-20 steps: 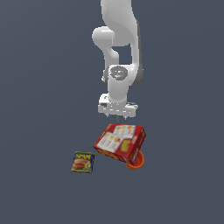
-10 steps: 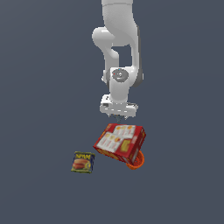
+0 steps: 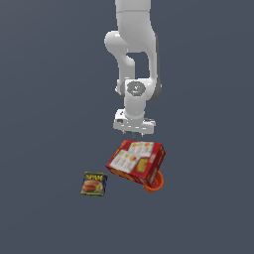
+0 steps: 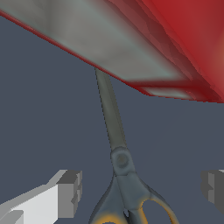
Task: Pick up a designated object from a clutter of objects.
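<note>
Arm lowered since a second ago: gripper (image 3: 134, 132) now seen just above far edge of red cracker box (image 3: 136, 161); clutter itself unmoved. Descent onto target judged under way, grasp not yet made.

Fingers (image 4: 70, 192) held apart, nothing clamped. Scissors (image 4: 120, 175) flat on counter (image 4: 48, 113), pivot and tan-orange loops between fingers, untouched; blade tips hidden under box edge (overhang possibly only tilt, hard to judge). In exterior view scissors not made out. Orange bowl (image 3: 156, 184) under box; SPAM tin (image 3: 94, 184) well apart.
</note>
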Robot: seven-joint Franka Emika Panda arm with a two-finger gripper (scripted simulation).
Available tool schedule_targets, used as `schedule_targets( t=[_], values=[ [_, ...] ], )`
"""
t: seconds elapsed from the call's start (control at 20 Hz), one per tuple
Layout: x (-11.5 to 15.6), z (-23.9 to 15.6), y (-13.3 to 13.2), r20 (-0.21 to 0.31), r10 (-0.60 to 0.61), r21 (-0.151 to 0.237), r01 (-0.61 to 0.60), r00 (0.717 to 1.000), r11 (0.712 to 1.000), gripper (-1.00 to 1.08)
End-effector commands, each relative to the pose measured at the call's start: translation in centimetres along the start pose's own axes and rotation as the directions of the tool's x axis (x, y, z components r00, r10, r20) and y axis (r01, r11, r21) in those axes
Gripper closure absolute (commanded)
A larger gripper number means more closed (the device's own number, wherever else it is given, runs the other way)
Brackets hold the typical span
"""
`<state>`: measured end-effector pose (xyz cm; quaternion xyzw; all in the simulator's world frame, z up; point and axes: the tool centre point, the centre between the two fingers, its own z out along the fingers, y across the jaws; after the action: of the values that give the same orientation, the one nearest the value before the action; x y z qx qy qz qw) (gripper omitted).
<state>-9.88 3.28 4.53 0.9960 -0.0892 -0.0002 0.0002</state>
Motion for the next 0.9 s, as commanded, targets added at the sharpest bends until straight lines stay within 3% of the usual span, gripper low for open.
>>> schedule_targets(
  t=[0.0, 0.55, 0.6, 0.85],
  values=[
    [-0.1, 1.0, 0.0, 0.001, 0.0, 0.0, 0.0, 1.0, 1.0, -0.92],
    [-0.1, 3.6, 0.0, 0.0, 0.001, 0.0, -0.001, 1.0, 1.0, -0.92],
    [-0.1, 3.6, 0.0, 0.0, 0.001, 0.0, -0.001, 1.0, 1.0, 1.08],
    [-0.1, 3.6, 0.0, 0.0, 0.001, 0.0, -0.001, 1.0, 1.0, 1.08]
  ],
)
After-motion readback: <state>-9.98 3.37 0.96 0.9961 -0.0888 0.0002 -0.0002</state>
